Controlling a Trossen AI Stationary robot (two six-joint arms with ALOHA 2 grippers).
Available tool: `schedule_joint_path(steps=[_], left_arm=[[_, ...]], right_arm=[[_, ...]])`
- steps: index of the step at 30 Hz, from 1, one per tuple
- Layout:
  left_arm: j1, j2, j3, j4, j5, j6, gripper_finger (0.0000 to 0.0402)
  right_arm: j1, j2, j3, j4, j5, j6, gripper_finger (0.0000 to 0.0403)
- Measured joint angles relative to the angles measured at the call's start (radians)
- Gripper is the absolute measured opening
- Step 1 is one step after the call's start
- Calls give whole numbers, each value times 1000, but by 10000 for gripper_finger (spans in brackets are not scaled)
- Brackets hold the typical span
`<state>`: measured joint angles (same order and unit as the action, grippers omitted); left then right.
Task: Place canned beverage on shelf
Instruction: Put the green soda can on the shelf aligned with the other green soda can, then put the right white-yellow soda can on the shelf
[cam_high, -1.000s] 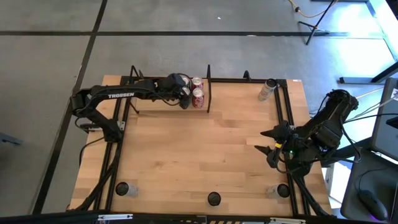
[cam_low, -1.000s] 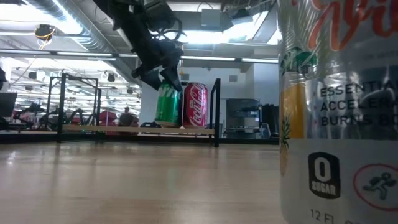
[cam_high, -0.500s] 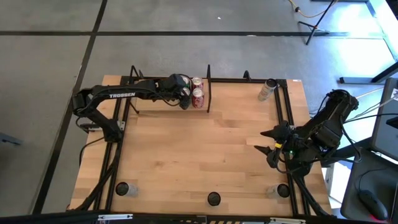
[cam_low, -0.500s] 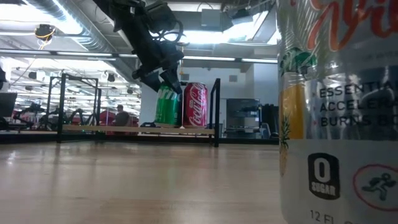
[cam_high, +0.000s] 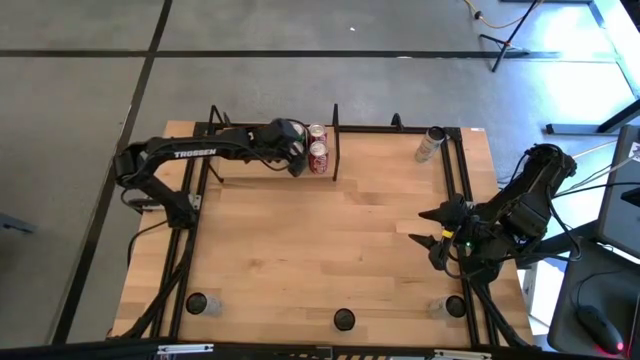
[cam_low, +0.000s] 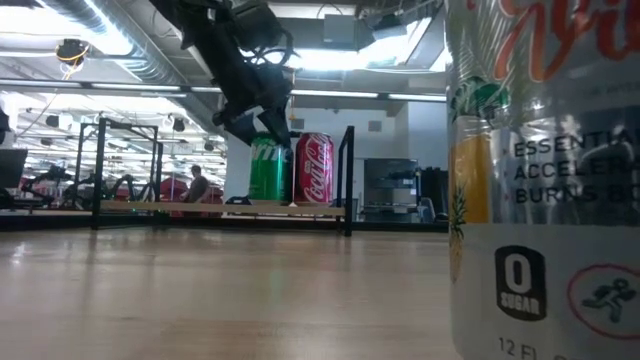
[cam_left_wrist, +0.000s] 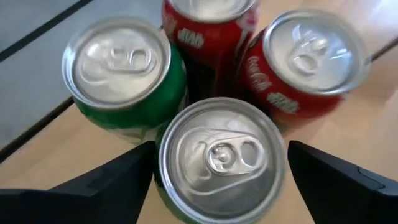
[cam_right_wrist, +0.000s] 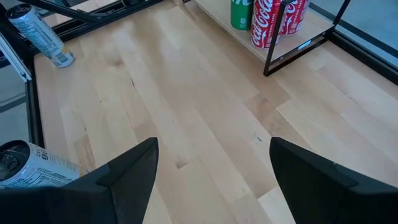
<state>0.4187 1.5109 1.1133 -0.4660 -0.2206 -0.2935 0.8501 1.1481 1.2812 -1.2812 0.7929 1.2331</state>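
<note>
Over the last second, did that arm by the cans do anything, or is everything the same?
The left end effector opened around the green can, letting it go; the can stands upright on the shelf beside the red cans. The arm itself barely moved. The right end effector waited open at the table's right side, and the other cans stayed put.
</note>
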Motion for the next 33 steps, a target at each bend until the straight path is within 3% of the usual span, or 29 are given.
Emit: schedule_joint_path(steps=[4, 12, 15, 19, 22, 27, 33], left_arm=[[-3, -65, 0, -11, 9, 16, 353], [-30, -269, 0, -30, 156, -41, 353], [-97, -336, 0, 20, 255, -70, 353], [-275, -372, 2, 138, 346, -90, 353], [-431, -362, 2, 191, 298, -89, 349], [-651, -293, 2, 289, 73, -96, 344], [-827, -159, 2, 534, -114, -97, 344]], right_arm=[[0, 0, 0, 1, -14, 0, 298], [0, 0, 0, 7, -52, 0, 298], [0, 0, 0, 8, -52, -7, 298], [1, 0, 0, 51, -56, -76, 298], [1, 0, 0, 113, -77, -171, 298], [2, 15, 1, 218, -142, -288, 298], [76, 59, 1, 333, -236, -349, 298]])
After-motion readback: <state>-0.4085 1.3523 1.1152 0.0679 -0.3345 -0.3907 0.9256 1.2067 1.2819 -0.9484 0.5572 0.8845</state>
